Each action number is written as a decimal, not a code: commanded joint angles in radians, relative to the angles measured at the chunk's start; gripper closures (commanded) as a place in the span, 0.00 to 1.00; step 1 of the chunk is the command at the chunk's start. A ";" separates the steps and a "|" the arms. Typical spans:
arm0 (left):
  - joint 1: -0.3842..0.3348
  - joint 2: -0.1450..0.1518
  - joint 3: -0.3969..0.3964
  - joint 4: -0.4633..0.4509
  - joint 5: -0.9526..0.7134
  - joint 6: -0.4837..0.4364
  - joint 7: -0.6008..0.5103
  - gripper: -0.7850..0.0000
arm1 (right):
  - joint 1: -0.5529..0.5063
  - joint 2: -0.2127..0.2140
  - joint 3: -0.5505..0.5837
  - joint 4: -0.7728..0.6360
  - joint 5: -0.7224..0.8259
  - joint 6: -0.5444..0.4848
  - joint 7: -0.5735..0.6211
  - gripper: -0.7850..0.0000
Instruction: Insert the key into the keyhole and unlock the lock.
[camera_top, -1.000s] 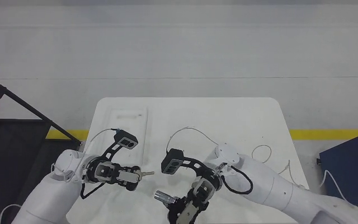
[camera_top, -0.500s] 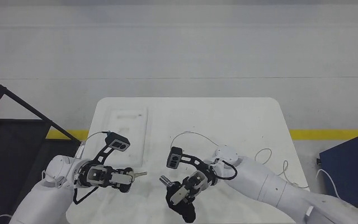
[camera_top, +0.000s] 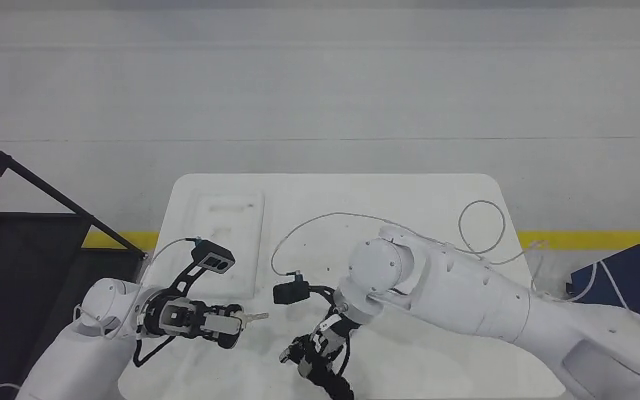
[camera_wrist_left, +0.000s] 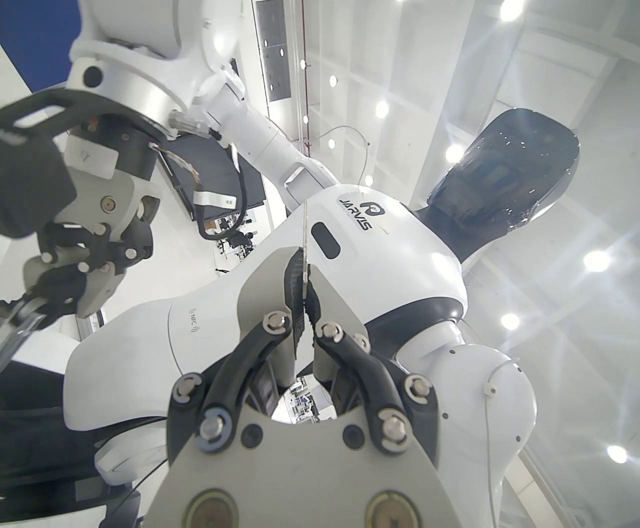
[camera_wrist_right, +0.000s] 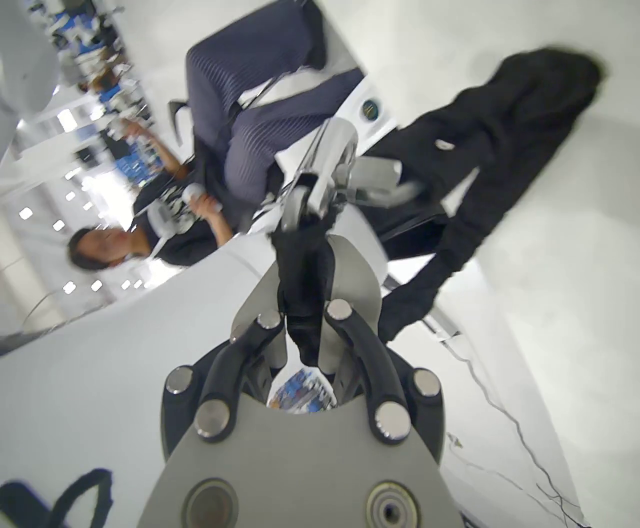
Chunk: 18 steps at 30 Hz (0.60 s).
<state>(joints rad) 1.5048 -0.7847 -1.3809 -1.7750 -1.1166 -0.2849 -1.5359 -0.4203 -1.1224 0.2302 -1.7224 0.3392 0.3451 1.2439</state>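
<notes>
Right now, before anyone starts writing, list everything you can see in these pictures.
key: one, silver, pinched in the left gripper, over the table's near left part
lock: one, silver and black, held in the right gripper, apart from the key
tray: one, white, flat on the table's far left part
table: one, white
floor stripe: one, yellow, either side of the table
pole: one, black, slanting left of the table
left gripper: one, grey and black, shut on the key
right gripper: one, grey and black, shut on the lock

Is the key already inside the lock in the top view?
No, the key in the left gripper ends short of the lock held by the right gripper, a gap between them.
</notes>
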 joint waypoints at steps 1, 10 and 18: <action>-0.002 -0.001 0.001 0.001 0.001 0.000 0.000 1.00 | -0.017 0.027 0.041 -0.076 -0.018 0.020 -0.070 1.00; -0.004 -0.007 -0.009 -0.006 0.000 0.000 0.000 1.00 | -0.189 0.126 0.228 -0.216 0.047 -0.138 -0.163 1.00; 0.004 -0.015 -0.020 -0.012 0.004 0.000 0.000 1.00 | -0.357 0.177 0.389 -0.119 0.275 -0.402 -0.084 1.00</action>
<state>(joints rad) 1.5080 -0.7987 -1.4004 -1.7859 -1.1137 -0.2850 -1.5359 -0.7542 -0.9495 0.6006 -1.8528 0.5783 -0.0253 1.1498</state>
